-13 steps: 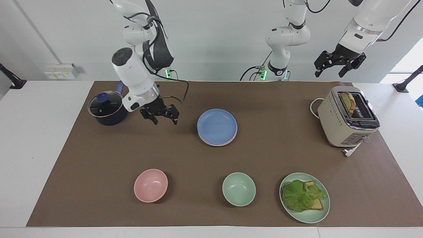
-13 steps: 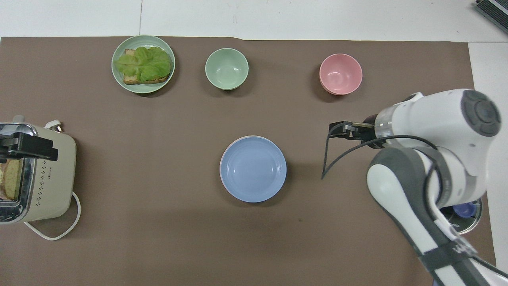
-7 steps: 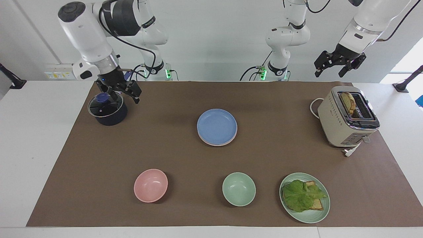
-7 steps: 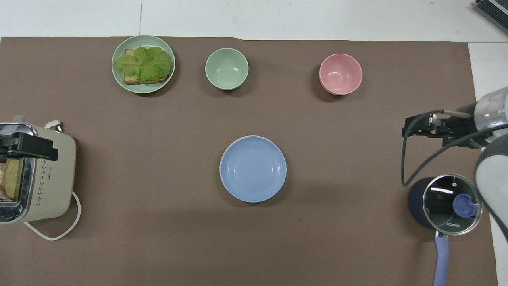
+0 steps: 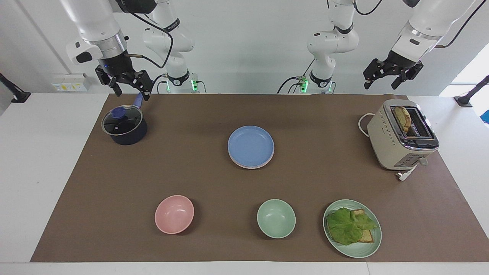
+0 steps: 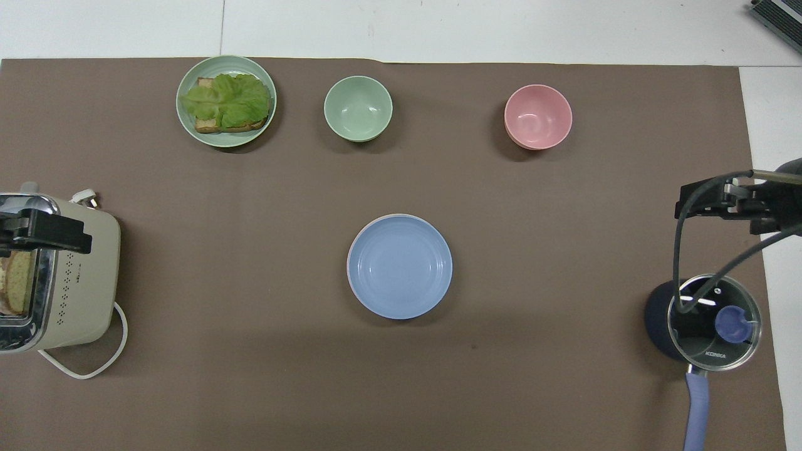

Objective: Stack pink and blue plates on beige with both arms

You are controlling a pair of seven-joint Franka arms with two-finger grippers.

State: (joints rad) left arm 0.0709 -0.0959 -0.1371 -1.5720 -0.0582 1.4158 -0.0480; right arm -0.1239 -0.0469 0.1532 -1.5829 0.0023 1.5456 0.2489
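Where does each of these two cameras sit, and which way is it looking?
Facing view: high across the table, looking toward the robots; both arms show, the right hand raised above the pot, the left hand above the toaster.
Overhead view: high above the robots' end, looking steeply down; only the right hand and the left hand show at the edges.
Shared: the blue plate on its stack mid-table, the bowls, toaster, pot.

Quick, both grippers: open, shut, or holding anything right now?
Left gripper: open, empty, raised over the toaster.
Right gripper: open, empty, raised over the saucepan.
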